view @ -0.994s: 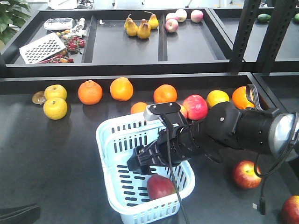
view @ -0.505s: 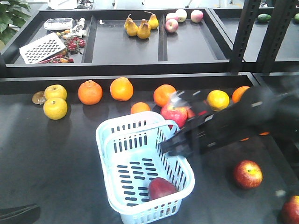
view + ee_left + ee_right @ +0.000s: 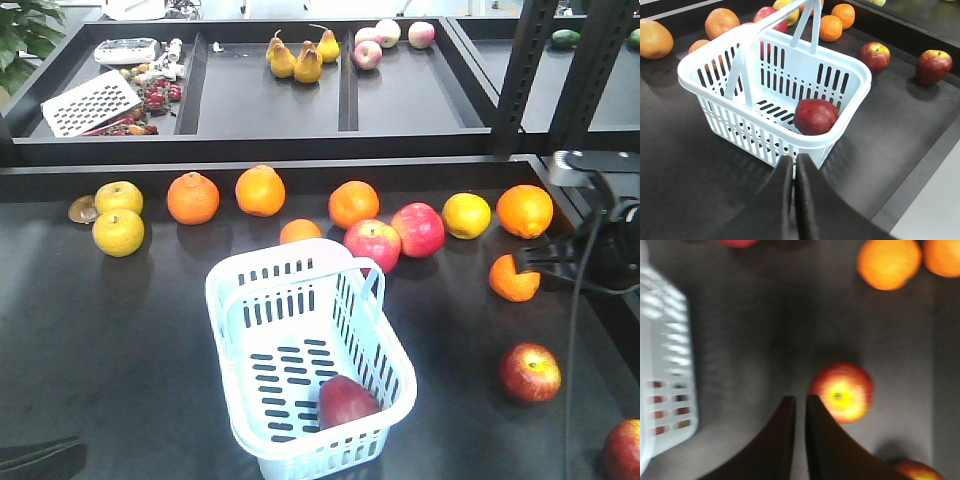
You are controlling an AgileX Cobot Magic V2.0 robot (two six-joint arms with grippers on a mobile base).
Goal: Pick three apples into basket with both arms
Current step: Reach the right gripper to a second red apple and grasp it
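One apple (image 3: 345, 400) in basket (image 3: 285, 300) | two apples (image 3: 530, 372) (image 3: 625, 450) loose to its right | basket long axis far-left to near-right | left gripper (image 3: 793, 162) closed, empty | right gripper (image 3: 800, 400) nearly closed, empty

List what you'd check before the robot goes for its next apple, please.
1. Is the basket upright with room: ok; one apple lies inside.
2. Is the next apple in sight: ok; it sits alone on the table, right of the basket.
3. Are the right jaws wide enough for it: not ok; they stand almost together.
4. Are the left jaws empty: ok; shut on nothing, facing the basket.
5. Is the table bare between that apple and the basket: ok.
6. Is the right wrist view sharp: not ok; blurred.
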